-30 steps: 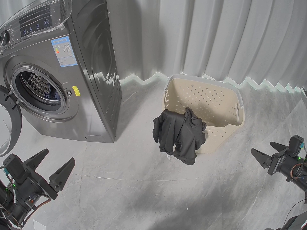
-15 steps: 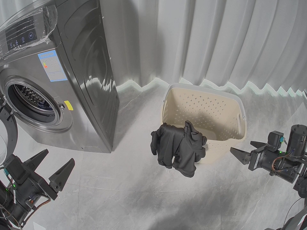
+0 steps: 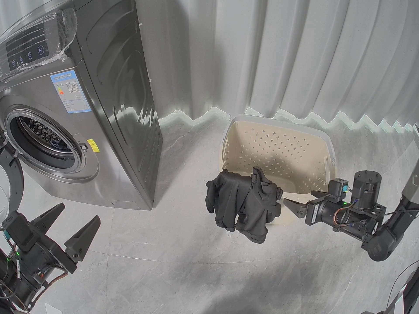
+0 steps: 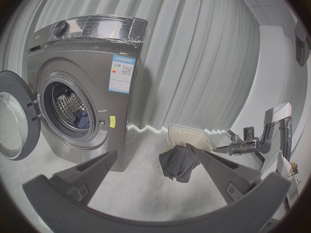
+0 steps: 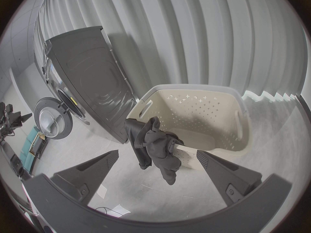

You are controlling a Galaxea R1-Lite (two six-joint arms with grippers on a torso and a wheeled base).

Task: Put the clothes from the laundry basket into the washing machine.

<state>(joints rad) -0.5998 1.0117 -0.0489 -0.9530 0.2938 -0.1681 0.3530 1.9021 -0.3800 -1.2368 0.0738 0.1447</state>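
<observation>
Dark garment [image 3: 242, 203] hangs over the near rim of the laundry basket [image 3: 283, 149], most of the cloth draped down the outside wall toward the floor [image 3: 174, 258]. Whether the hem touches the floor: cannot tell.

Right gripper [image 3: 299, 198] sits at rim height just beside the garment's right edge, fingers spread apart and pointing at the cloth, apart from it.

Basket's far rim stands near the curtain [image 3: 283, 44] hem. A strip of bare floor separates the basket's left wall from the washing machine [image 3: 118, 88] side panel.

Machine door [image 4: 16, 114] is swung open to the left and the drum mouth [image 3: 43, 138] is unobstructed. Something blue [image 4: 82, 120] lies inside.

Left gripper [image 3: 78, 212] hangs low in front of the machine, fingers wide apart, well apart from the basket, with open floor between.
</observation>
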